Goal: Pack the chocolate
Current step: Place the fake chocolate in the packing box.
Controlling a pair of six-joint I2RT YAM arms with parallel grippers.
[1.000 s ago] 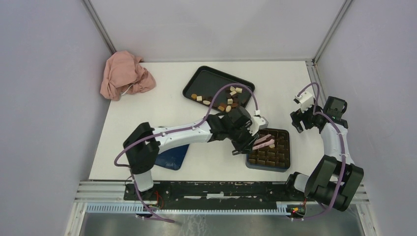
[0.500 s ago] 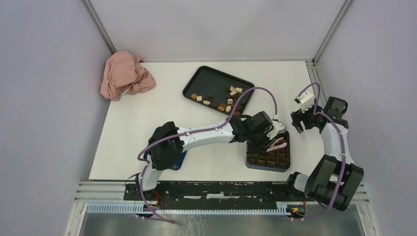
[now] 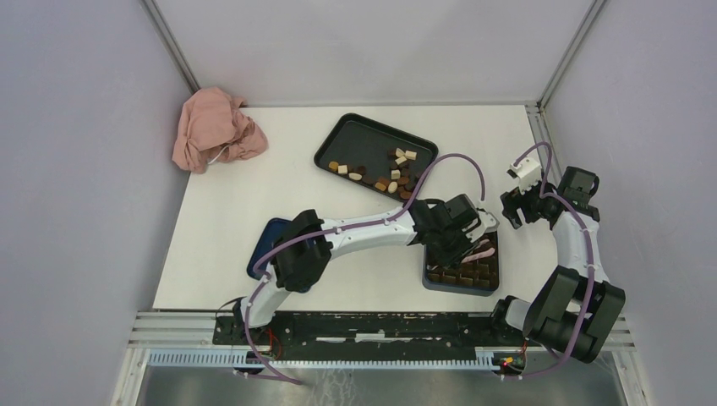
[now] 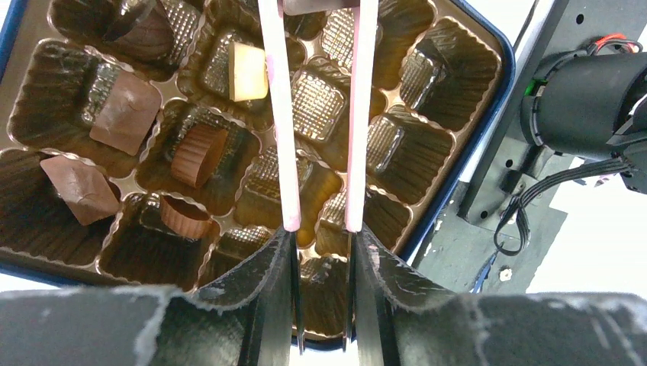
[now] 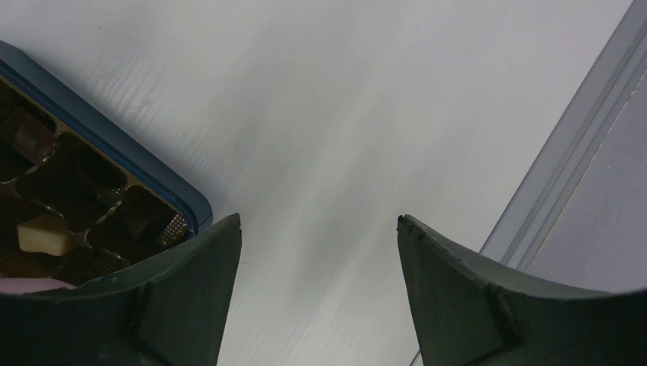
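Observation:
My left gripper (image 4: 320, 232) is shut on the pink tongs (image 4: 278, 114), whose two arms reach out over the dark blue box (image 4: 465, 152). Their tips run past the top edge of the left wrist view. Several cups of the brown insert hold chocolate: a cream piece (image 4: 248, 71), a brown square (image 4: 124, 113) and a round tan one (image 4: 198, 155). In the top view the left gripper (image 3: 469, 233) hangs over the box (image 3: 440, 286). More chocolate (image 3: 380, 179) lies on the black tray (image 3: 363, 135). My right gripper (image 5: 319, 221) is open over bare table right of the box (image 5: 114, 149).
A crumpled pink cloth (image 3: 216, 127) lies at the table's far left. A dark blue lid (image 3: 270, 241) lies near the front, partly under my left arm. A metal frame rail (image 5: 564, 145) runs close to the right gripper (image 3: 513, 207).
My left arm has swung right, carrying the tongs a little farther across the box. The right arm has barely moved.

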